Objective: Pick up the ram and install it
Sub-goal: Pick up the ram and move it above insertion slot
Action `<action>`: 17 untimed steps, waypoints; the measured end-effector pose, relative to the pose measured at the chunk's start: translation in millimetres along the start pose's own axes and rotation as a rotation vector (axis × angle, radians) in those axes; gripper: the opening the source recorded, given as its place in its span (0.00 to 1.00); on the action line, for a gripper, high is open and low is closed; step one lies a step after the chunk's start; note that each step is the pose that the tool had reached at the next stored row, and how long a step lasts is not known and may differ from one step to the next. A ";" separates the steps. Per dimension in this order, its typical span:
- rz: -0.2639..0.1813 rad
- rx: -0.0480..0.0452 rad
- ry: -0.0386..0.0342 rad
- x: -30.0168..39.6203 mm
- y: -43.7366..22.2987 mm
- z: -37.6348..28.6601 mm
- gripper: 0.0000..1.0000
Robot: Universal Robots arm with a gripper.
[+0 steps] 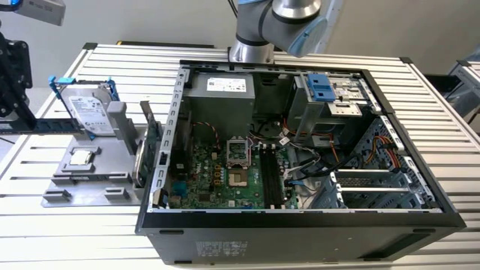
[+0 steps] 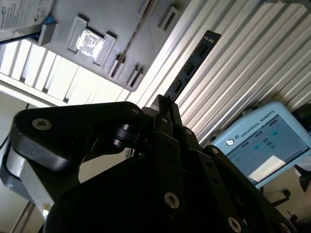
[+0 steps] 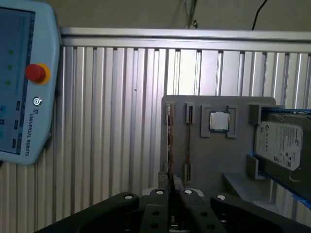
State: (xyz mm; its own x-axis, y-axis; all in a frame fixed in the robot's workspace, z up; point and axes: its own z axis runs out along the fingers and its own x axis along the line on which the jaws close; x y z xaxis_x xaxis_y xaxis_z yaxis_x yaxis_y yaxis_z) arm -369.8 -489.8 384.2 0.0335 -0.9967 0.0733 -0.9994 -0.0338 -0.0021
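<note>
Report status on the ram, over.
Gripper shut on the ram. Ram held by the parts tray, outside the computer case. Hard drive stands close by.

exterior view above computer case [image 1: 300, 140], wrist views close behind end effector [image 3: 170, 186], both facing grey tray [image 3: 214, 160]

we've got a silver arm [image 1: 251, 34] with a pale blue joint cap [image 1: 311, 31], and the gripper [image 2: 164, 103] is all black, angular links, its fingers [image 3: 154, 213] studded with round silver screw heads [image 3: 128, 197].

Single arm [image 1: 293, 22], gripper [image 3: 170, 187] — clamped on the ram [image 2: 192, 63]
</note>
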 end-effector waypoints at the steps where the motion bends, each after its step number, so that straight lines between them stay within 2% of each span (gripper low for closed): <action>1: 0.000 0.0000 0.0001 0.0 0.0 0.0 0.00; 17: 0.000 0.0001 0.0002 0.3 -9.0 0.1 0.00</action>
State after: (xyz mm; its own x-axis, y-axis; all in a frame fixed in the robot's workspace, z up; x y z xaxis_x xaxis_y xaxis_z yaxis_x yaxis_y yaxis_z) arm -360.8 -489.8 384.2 0.0335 -0.9967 0.0735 -0.9994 -0.0338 -0.0021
